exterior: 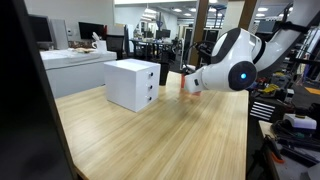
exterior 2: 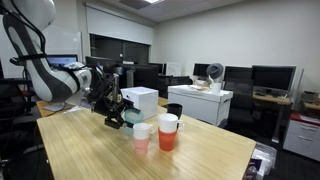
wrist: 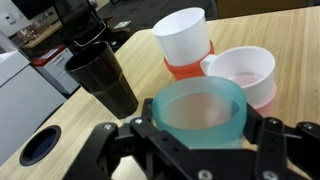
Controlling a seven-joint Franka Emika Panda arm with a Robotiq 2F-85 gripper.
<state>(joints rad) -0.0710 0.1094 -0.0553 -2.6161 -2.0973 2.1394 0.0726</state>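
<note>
Holding the teal cup (wrist: 200, 115) seems to be the step in hand. The tool (wrist: 203, 127) reaches around it from the side, and in the wrist view the cup fills the whole gap between the two fingers (wrist: 145, 128). The jaws stand wide, yet they appear to pinch the cup by its wall, one finger on each side. I cannot tell if the cup's bottom rests on the tabletop (exterior 2: 200, 155) or hangs a little above it, because the tool hides that part.

In an exterior view the teal cup (exterior 2: 129, 118) sits low at the tip of the tool (exterior 2: 118, 115), near the tabletop and just beside the other cups. Beyond it stand two small stacks: a white cup (wrist: 182, 38) inside an orange cup (wrist: 185, 70), and another white cup (wrist: 240, 68) inside a pink cup (wrist: 262, 95). The pink stack is the nearest one and looks almost touching the teal rim. A black cup (wrist: 100, 75) stands apart on the other side, and a round hole (wrist: 40, 145) shows in the tabletop close to the tool.

In my judgement, any next move calls for a steady grip, since the cup is thin and may slip or bend. It calls also for room around the fingers, because the stacks are close enough to be knocked over.
</note>
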